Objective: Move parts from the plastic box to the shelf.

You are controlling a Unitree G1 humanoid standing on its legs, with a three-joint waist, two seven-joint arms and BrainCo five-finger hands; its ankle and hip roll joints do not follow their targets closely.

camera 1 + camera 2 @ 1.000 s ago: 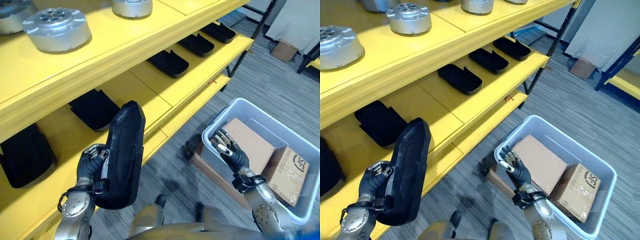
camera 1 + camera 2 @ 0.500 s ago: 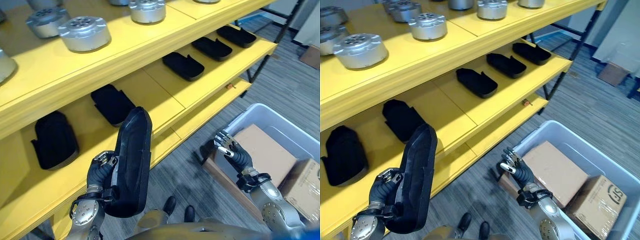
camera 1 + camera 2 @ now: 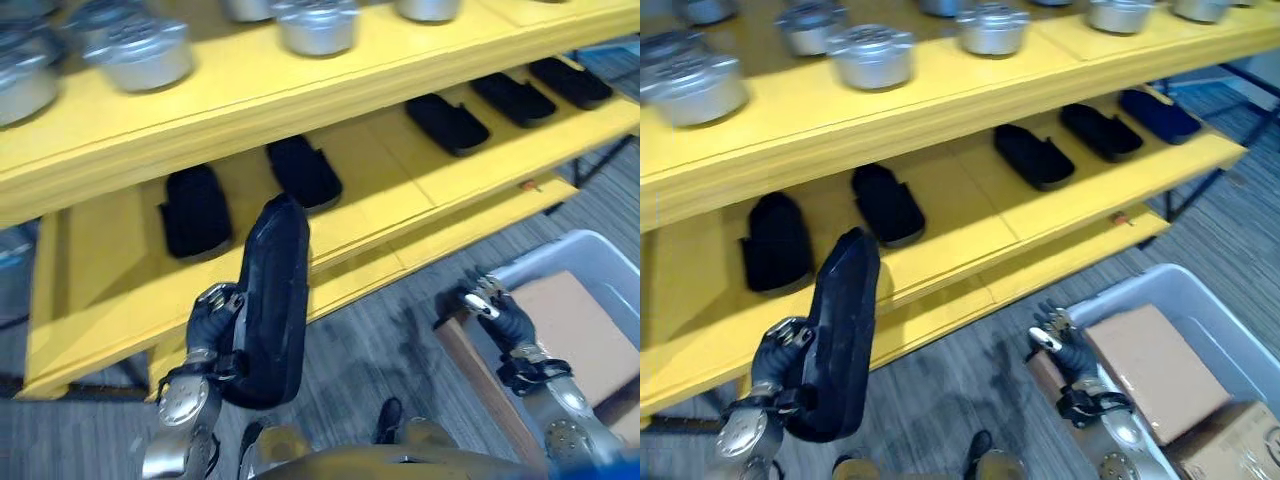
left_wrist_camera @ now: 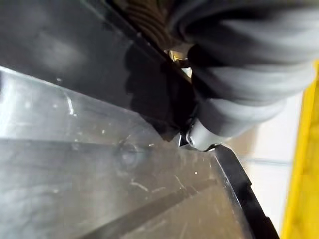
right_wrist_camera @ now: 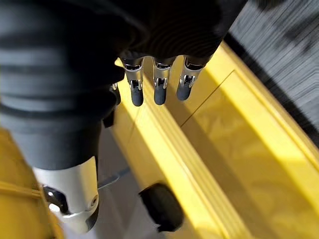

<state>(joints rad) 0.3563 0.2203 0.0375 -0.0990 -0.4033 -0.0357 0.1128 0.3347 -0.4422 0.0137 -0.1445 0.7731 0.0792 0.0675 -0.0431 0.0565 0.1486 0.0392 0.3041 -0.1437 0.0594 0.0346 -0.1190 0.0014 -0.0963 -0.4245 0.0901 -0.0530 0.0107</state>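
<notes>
A long black moulded part (image 3: 272,300) stands upright in front of the yellow shelf (image 3: 370,210), with my left hand (image 3: 212,320) curled round its lower half. In the left wrist view the part's glossy black surface (image 4: 99,169) lies right against the hand. My right hand (image 3: 497,312) hangs empty beside the near corner of the grey plastic box (image 3: 560,262), fingers relaxed and straight (image 5: 157,87). Several like black parts (image 3: 195,208) lie in a row on the middle shelf board.
Silver round metal parts (image 3: 140,55) stand on the upper shelf board. A lower yellow board (image 3: 440,250) juts out toward me. The box holds a brown cardboard carton (image 3: 1150,365) and a second wrapped one (image 3: 1240,450). Grey carpet floor lies between shelf and box.
The view has swung left along the shelf, so the box has slid to the right edge. My left hand still holds the black part upright; the right hand stays by the box corner.
</notes>
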